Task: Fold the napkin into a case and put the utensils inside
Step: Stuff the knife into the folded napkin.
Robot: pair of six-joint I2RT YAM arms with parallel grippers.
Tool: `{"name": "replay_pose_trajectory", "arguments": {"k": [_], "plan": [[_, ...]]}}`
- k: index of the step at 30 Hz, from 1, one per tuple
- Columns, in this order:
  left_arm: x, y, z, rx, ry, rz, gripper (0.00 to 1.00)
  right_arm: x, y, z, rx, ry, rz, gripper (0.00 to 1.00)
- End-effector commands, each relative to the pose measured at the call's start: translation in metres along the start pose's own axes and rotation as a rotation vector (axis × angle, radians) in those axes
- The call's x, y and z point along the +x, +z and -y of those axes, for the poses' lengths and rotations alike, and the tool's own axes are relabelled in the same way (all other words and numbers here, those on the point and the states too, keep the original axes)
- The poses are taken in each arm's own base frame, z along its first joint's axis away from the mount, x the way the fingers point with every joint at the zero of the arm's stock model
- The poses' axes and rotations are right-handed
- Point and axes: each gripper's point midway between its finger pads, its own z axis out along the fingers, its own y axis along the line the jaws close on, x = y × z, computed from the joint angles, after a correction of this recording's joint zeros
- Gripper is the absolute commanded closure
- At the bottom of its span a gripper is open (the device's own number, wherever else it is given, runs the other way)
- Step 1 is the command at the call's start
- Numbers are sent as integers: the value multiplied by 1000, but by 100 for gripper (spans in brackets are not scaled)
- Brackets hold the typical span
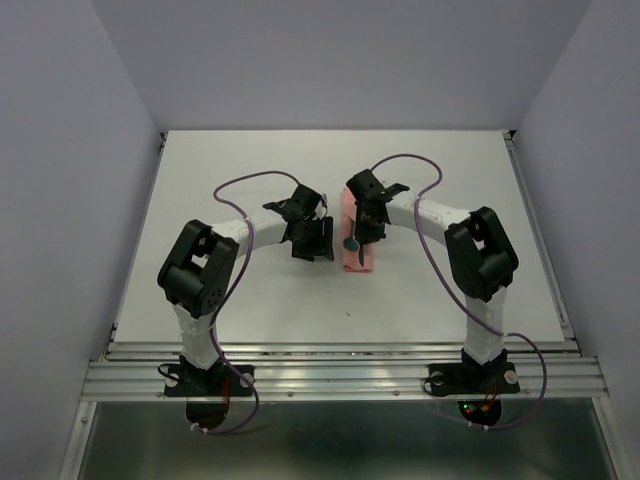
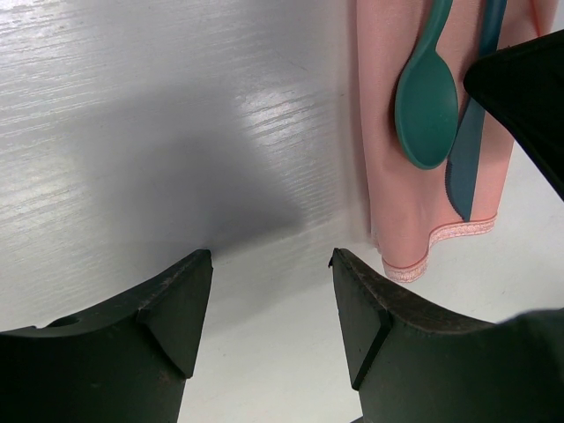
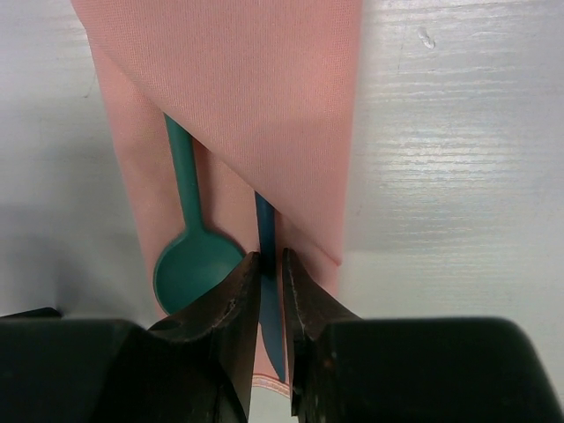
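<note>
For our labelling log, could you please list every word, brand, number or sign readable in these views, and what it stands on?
None: no readable text on the napkin, spoon, knife, table, left tool or right tool.
Anything printed on the arm bases is too small to read.

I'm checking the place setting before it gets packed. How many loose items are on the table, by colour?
Salmon-pink: 1, the folded napkin
Dark teal: 2, the spoon and the knife
Total: 3
</note>
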Motion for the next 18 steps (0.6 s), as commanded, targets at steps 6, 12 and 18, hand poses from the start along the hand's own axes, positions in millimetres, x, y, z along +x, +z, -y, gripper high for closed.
{"name": "replay_pose_trajectory", "arguments": {"k": [6, 12, 18], "plan": [[9, 6, -13, -43, 10, -42, 32, -17, -11, -10, -35, 4, 53, 82], [9, 6, -13, -42, 11, -42, 32, -19, -9, -12, -35, 4, 53, 88], [10, 6, -13, -42, 13, -42, 32, -28, -12, -13, -26, 14, 80, 95]]}}
